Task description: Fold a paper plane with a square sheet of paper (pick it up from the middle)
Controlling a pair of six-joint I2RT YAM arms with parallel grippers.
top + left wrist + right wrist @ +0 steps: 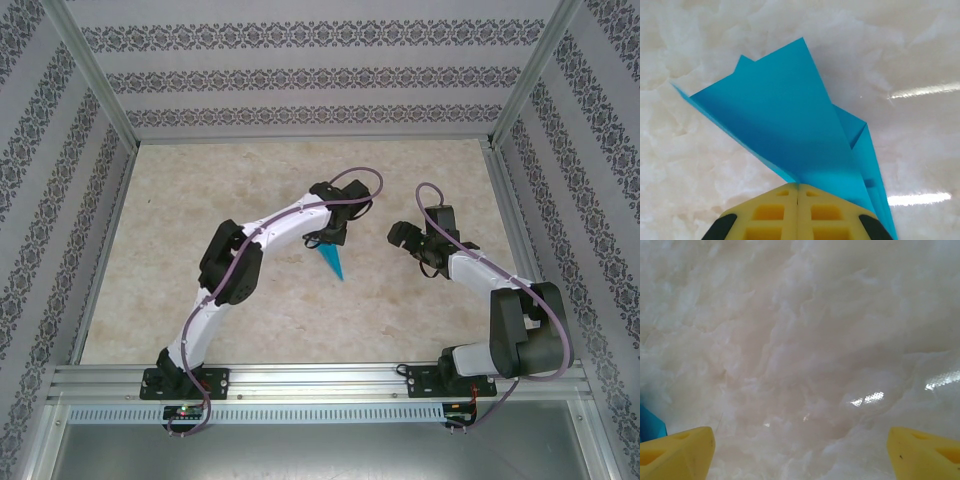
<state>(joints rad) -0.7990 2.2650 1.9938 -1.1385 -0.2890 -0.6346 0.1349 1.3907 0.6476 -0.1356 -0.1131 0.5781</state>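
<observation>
Left gripper (798,192) clamped on folded teal-blue paper dart (785,125) — tip points near-right; right gripper (800,440) spread wide, near its right.

No words, numbers, labels or signs can be read here. The walls (300,80) have rows of small printed shapes, but these are a pattern and not letters.

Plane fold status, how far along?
Done: the paper plane is already creased into a layered, pointed dart. In hand: left gripper pinched shut on it; right gripper open, empty, above the table. Left: probably final wing folds and set-down.
</observation>
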